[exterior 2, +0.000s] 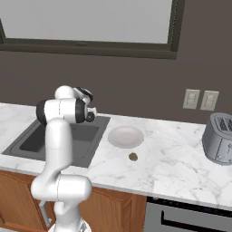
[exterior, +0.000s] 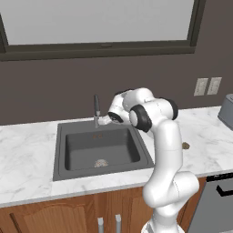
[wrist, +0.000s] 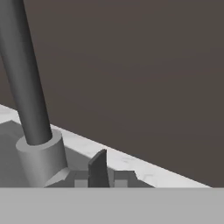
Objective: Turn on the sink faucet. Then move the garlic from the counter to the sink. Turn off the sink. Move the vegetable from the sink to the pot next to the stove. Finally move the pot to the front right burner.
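- Currently the arm is folded forward over the back rim of the sink (exterior: 59,154), with its hand right at the base of the sink faucet (exterior: 96,110); judged step: working the tap's lever, either on or off
- Garlic (exterior: 100,163) still lies on the counter right of the sink, so the move from the counter (exterior: 27,154) is not yet done; I judge this reach is to turn the water on. No running water can be made out, so the tap's state is uncertain
- Hand view: faucet stem (wrist: 24,74) rises at the left from its round collar (wrist: 41,159), close to the camera; a small dark upright piece (wrist: 99,168) beside the collar is probably the lever or a fingertip, cannot tell which
- Gripper (exterior: 105,120): jaw opening cannot be told; the wrist hides it in both base views and the hand view is too close
- Low hand position suits a sideways push on the lever rather than a grasp
- Also on the counter right of the sink: white bowl (exterior 2: 126,136), toaster (exterior 2: 219,136)
- Risk: hand slipping off the short lever
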### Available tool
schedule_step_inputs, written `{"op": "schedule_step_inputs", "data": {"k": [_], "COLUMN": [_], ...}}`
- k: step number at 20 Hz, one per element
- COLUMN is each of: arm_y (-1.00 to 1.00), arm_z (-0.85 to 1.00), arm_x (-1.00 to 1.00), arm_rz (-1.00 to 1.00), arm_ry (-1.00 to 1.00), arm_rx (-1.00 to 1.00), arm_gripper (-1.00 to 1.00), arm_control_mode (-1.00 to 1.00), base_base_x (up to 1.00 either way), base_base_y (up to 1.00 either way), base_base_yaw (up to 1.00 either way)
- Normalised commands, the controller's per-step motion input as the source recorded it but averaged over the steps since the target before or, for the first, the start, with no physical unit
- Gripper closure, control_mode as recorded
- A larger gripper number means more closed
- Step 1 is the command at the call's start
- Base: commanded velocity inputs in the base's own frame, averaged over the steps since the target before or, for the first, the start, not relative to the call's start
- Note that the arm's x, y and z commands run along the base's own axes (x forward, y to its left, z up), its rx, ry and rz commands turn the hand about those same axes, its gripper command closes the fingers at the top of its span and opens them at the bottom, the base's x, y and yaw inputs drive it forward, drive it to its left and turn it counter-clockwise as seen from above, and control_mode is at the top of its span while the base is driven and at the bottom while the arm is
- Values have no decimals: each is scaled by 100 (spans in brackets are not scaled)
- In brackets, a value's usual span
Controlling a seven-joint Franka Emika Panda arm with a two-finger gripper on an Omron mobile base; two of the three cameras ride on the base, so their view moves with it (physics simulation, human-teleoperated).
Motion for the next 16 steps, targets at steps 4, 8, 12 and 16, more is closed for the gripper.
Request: {"op": "schedule_step_inputs", "data": {"k": [4, 8, 12, 16], "arm_y": [-12, -21, -29, -43], "arm_z": [0, -1, -19, -37], "arm_x": [19, 15, 5, 0], "arm_rz": [-4, -3, -3, -1], "arm_ry": [11, 14, 10, 2], "arm_rx": [0, 0, 0, 0], "arm_gripper": [100, 100, 100, 100], "arm_control_mode": [-100, -100, -100, -100], "base_base_x": [0, 0, 0, 0], "base_base_y": [0, 0, 0, 0], "base_base_yaw": [0, 0, 0, 0]}}
